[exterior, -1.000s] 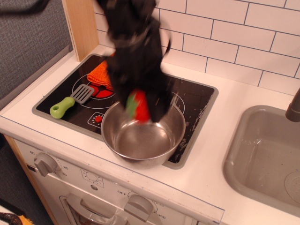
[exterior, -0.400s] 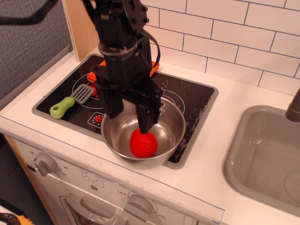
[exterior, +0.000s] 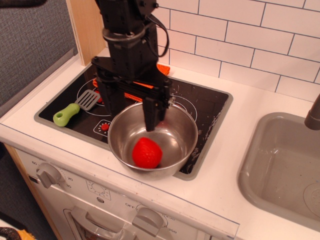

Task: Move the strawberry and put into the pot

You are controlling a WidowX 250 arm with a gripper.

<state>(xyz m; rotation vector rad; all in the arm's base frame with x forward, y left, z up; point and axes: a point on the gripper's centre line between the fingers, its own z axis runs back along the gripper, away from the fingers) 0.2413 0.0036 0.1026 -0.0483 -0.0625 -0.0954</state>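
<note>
Where desk's front-left corner carries black hob, one shiny steel pot (exterior: pixel 186 131) sits, one glossy red strawberry (exterior: pixel 146 152) lying inside on its front wall. Tool (exterior: pixel 131 106) above pot's rear rim, jaws spread wide, gripping nothing. One green-handled spatula (exterior: pixel 75 109) near left edge. One grey sink (exterior: pixel 260 165) right.

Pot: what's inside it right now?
The strawberry lies on the pot's steel bottom, free of the open pincer above. The back inner wall is partly hidden by the pincer's fingers.
</note>
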